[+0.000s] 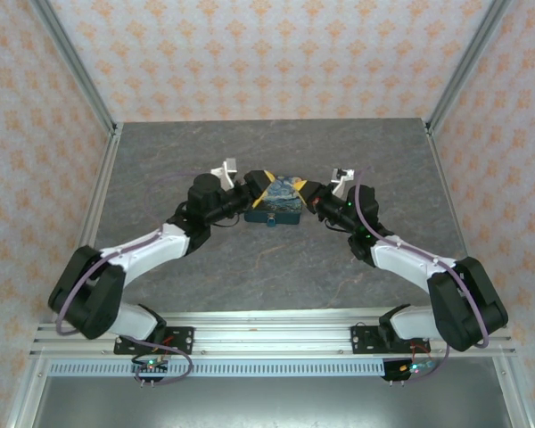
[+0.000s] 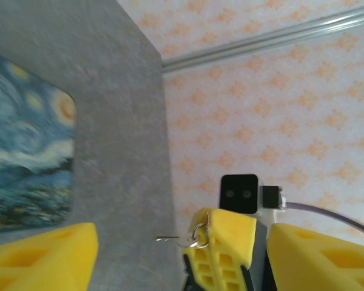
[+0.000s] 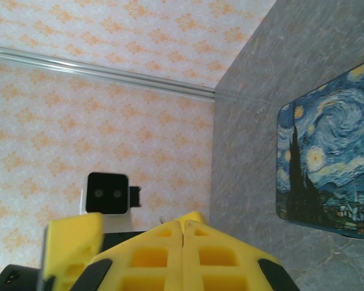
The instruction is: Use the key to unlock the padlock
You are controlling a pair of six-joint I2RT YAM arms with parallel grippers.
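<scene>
Two robot arms meet over a painted box (image 1: 283,201) on the desk (image 1: 205,267), toward its far edge. The left hand (image 1: 259,185) is spread wide. The right hand (image 3: 182,233) is pressed together, pinching the key (image 2: 168,238). The padlock (image 1: 273,222) hangs on the box's near side. The key looks not yet inserted, and the next move calls for closing the left hand on it.

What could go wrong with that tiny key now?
1. The key sticks out from the very tip of the shut jaws of the right gripper, so it might slip and drop.
2. The jaws of the left gripper are open, so nothing seems to steady the padlock at the front edge of the box. It may wobble away from the key.
</scene>
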